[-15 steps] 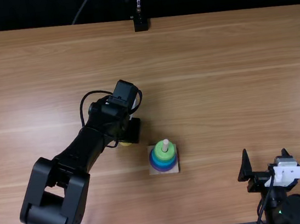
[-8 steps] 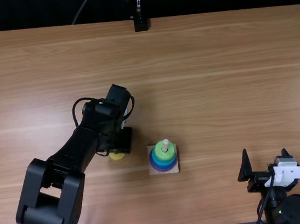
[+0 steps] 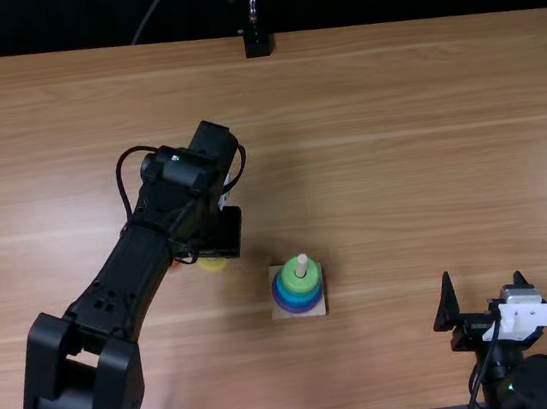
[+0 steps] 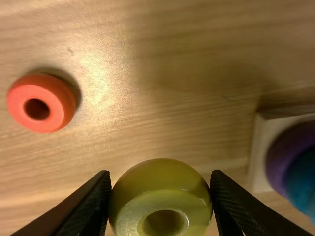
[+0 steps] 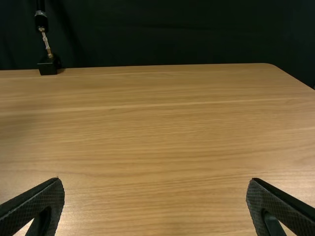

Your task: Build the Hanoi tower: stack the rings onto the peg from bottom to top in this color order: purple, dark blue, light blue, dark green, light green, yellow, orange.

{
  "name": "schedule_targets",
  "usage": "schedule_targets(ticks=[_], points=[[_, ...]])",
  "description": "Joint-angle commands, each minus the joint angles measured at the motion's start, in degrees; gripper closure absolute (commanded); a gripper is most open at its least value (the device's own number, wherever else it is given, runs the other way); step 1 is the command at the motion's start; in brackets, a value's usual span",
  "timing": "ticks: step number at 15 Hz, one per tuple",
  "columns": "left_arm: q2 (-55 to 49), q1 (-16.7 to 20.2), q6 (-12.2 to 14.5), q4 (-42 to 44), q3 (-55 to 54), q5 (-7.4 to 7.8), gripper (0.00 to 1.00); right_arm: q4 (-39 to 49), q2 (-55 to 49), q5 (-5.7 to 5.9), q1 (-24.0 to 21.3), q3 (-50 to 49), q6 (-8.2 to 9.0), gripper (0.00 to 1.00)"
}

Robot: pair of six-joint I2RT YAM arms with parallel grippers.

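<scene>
Here's the left gripper, gripping the thick yellow ring by its sides, left of centre in the top view, and the danger is all in the trip to the peg! That round, smooth wall sits between flat fingers, so an uneven squeeze could roll it or shoot it out. Come in off-centre and the hole misses the pale upright peg; the rim catches the tip, the ring tilts and jams. Too low an approach, and it clips the stack, topped by the light green ring, perhaps shoving the square wooden base sideways.

Elsewhere, the small orange ring lies flat on the table, well apart from the base; a careless low sweep could knock it. The bulky black left arm looms over both loose rings, hiding much from above. Over at lower right, the right gripper has its fingers spread, holding nothing, and shouldn't interfere. Up at top centre, a black block with a metal rod stands by the far edge, well out of this path.
</scene>
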Motion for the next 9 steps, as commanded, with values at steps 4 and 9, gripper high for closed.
schedule_targets(ticks=[4,9], points=[[-2.5,-2.73,-8.64,-1.03,8.01,0.08,1.0,-3.66,-0.73,0.89,-0.54,-3.52,0.01,0.0],[-4.79,-6.43,-14.76,-4.83,13.02,-0.02,1.0,-3.77,-0.73,1.0,-0.54,-3.52,0.01,0.0]])
